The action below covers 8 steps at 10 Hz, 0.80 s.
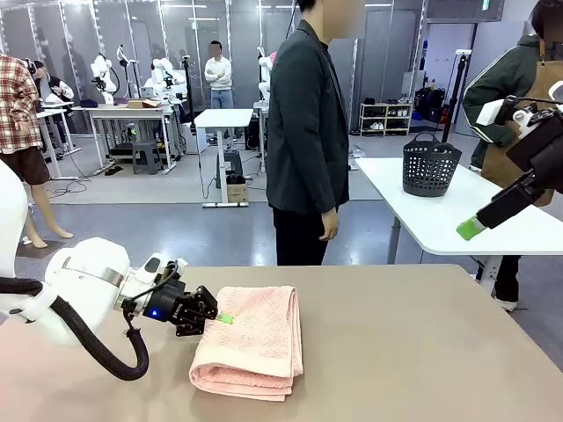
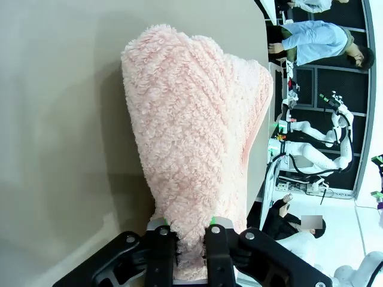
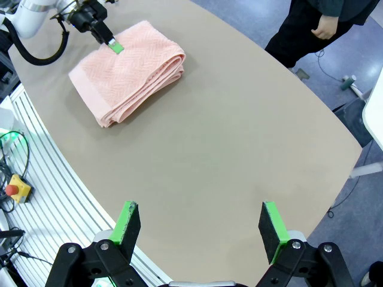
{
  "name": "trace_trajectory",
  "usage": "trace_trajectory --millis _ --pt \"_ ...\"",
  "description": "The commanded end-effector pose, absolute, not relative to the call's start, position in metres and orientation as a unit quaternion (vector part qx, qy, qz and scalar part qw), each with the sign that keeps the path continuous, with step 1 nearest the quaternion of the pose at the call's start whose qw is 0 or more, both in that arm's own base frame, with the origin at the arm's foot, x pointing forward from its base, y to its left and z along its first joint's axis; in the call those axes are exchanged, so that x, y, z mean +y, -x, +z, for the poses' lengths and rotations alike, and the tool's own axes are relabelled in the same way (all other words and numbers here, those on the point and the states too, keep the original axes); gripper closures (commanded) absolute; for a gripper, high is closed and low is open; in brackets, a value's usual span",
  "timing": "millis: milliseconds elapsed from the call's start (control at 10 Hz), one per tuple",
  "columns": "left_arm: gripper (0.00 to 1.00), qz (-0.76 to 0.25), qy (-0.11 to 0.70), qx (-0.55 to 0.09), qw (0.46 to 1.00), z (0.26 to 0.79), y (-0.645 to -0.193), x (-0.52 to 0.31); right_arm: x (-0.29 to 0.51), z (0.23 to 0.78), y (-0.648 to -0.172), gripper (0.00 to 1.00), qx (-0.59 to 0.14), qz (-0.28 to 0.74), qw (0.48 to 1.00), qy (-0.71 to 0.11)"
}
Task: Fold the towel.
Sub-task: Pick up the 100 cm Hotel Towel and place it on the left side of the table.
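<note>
Pink towel (image 2: pixel 197 137) edge pinched in left gripper (image 2: pixel 190 230) jaws; right gripper (image 3: pixel 200 224) jaws wide apart.

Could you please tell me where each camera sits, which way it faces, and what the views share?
Front: fixed between the arms, looking across the table at a standing person; left hand at the towel.
Left wrist: along its fingers pinching the towel.
Right wrist: high, looking down past its open hand.
Shared: the towel appears in all three.
</note>
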<state>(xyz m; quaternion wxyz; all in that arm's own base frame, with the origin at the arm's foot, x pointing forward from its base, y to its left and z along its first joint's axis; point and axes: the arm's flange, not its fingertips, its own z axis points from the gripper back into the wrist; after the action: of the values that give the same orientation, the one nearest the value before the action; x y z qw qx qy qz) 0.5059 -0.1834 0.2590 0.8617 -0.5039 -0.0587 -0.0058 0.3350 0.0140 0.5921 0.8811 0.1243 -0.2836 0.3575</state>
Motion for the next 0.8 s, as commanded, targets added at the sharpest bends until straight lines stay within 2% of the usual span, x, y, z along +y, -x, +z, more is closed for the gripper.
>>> trace_trajectory --millis 0,300,400,700 --pt "1.00 -0.011 0.520 -0.075 0.851 0.2567 -0.5054 -0.1835 0.0140 0.5921 -0.3347 0.00 -0.281 0.349 0.886 -0.122" --pt "1.00 -0.041 0.532 -0.097 0.840 0.2590 -0.5050 -0.1906 0.0140 0.5921 -0.3347 0.00 -0.281 0.349 0.886 -0.122" --pt "1.00 -0.008 0.505 -0.060 0.861 0.2590 -0.5060 -0.1833 0.0140 0.5921 -0.3347 0.00 -0.281 0.349 0.886 -0.122" --pt "1.00 -0.008 0.505 -0.060 0.861 0.2590 -0.5060 -0.1833 0.0140 0.5921 -0.3347 0.00 -0.281 0.349 0.886 -0.122"
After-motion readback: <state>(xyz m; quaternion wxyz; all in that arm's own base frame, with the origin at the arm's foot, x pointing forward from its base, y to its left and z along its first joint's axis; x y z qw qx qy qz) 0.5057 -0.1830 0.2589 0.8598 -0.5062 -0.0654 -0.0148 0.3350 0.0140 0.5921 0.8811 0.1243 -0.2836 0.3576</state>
